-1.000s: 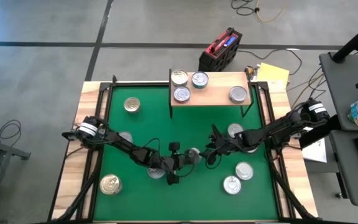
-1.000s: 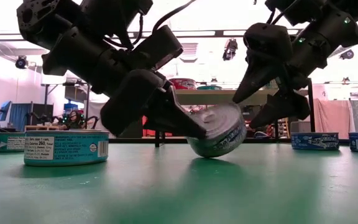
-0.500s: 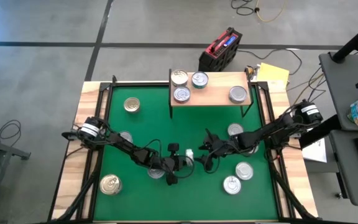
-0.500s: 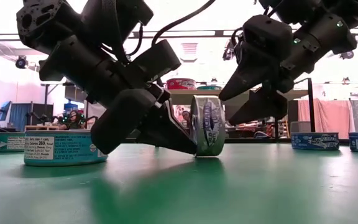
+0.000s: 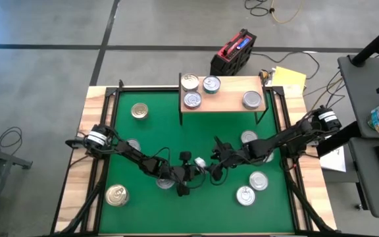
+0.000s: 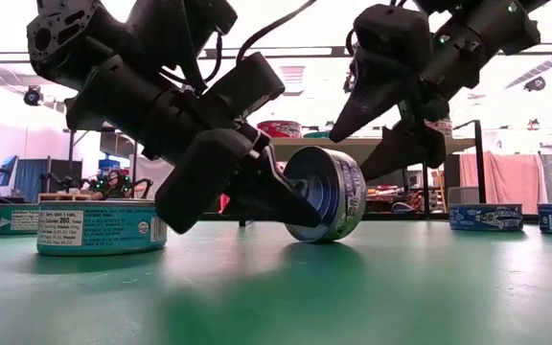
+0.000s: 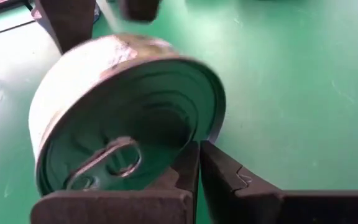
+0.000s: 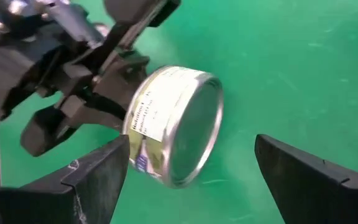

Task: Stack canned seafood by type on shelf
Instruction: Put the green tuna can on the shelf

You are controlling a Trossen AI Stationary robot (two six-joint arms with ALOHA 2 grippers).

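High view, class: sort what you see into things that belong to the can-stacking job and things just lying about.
Job: shelf; cans on shelf; cans on mat; tilted can at the shut left end effector.

Lying about: red case; yellow papers; floor cable.

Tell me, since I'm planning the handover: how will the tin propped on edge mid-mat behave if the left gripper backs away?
The tin stands on its round rim, leaning on the shut left gripper, so it would probably roll or flop flat. Its smooth metal wall looks slippery. The open right gripper hovers above without touching, so nothing would catch it.
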